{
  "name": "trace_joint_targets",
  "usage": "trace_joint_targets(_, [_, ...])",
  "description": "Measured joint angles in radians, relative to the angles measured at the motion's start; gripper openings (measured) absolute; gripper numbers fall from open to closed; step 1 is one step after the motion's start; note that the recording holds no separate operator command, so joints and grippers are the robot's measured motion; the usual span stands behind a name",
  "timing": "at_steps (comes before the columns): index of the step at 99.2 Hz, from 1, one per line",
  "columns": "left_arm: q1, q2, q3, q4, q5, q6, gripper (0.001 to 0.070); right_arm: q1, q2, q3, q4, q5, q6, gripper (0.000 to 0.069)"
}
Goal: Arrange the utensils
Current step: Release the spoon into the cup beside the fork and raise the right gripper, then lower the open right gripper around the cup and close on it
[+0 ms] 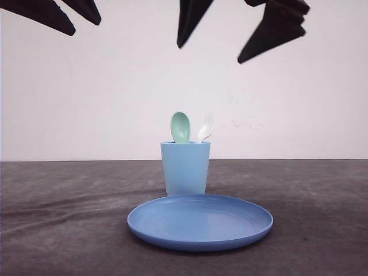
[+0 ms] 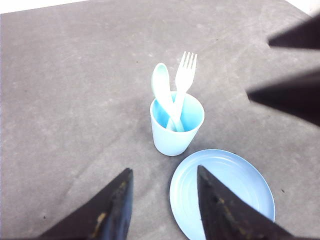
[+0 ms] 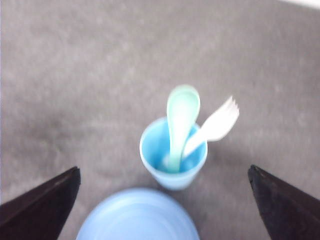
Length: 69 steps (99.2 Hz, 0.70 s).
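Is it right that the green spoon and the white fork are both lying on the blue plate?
Not quite. The spoon and the fork are both standing in the light blue cup, not lying on the plate, which is bare. The left wrist view shows it.

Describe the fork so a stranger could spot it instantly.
On the dark grey table, behind the round blue plate, stands a light blue cup. Two utensils stick out of it; the fork is the white plastic one with four tines, beside the mint-green spoon.
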Motion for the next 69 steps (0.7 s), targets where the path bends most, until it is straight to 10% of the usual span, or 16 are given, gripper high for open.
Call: trace_joint_targets(69, [0.000,0.000,0.000,0.002,0.000,0.000,0.0233,0.024,0.295,0.000,0.014,-0.003,0.164,0.0679])
